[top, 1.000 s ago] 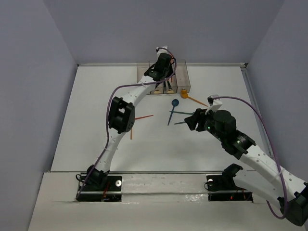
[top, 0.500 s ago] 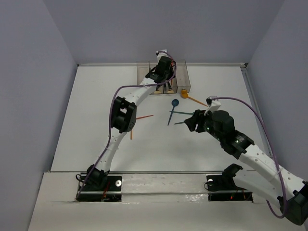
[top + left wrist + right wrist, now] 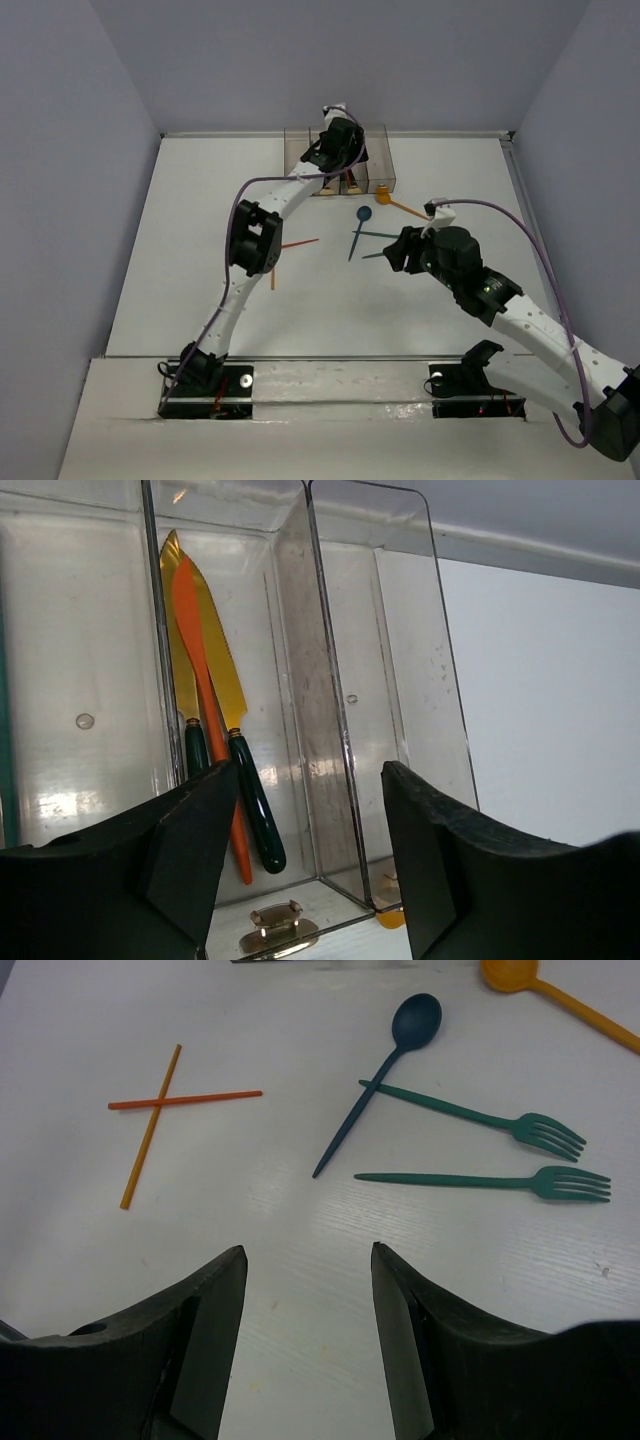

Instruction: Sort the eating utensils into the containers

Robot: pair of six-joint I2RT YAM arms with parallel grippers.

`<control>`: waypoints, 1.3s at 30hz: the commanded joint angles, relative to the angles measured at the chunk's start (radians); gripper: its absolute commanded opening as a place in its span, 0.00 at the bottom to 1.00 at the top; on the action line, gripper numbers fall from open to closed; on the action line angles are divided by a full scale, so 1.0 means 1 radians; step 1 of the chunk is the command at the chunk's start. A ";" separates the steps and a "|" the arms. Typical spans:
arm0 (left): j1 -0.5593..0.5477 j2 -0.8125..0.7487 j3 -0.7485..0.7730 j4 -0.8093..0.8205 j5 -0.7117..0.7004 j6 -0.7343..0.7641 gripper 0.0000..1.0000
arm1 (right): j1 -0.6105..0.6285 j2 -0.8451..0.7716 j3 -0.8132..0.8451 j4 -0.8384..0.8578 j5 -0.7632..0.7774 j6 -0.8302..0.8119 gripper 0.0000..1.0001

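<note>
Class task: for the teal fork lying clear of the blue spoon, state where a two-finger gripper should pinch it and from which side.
Pinch the teal fork at mid-handle, coming straight down from above with the jaws closing across its width. It lies flat, and its handle is thin, straight and touches nothing. The tined end is wider.

White table (image 3: 200, 290), pale grey-blue walls (image 3: 60, 150) on three sides, glossy white ledge (image 3: 340, 378) along near edge

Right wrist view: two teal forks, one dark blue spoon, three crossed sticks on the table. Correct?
No, two sticks, not three: a red stick crossing an orange stick, per the right wrist view. The two teal forks and dark blue spoon are right.
</note>
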 commanded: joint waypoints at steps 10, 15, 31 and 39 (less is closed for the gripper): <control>0.006 -0.747 -0.265 0.100 0.047 0.155 0.88 | 0.010 0.156 0.145 0.034 -0.005 -0.035 0.58; 0.006 -1.172 -0.751 0.182 0.012 0.152 0.99 | 0.010 0.280 0.179 0.097 -0.086 -0.011 0.59; 0.006 -2.021 -1.516 -0.079 -0.246 0.247 0.99 | 0.286 0.903 0.625 0.068 0.076 0.110 0.72; 0.006 -2.135 -1.582 -0.001 -0.166 0.285 0.99 | 0.308 1.152 0.817 0.077 0.161 0.249 0.74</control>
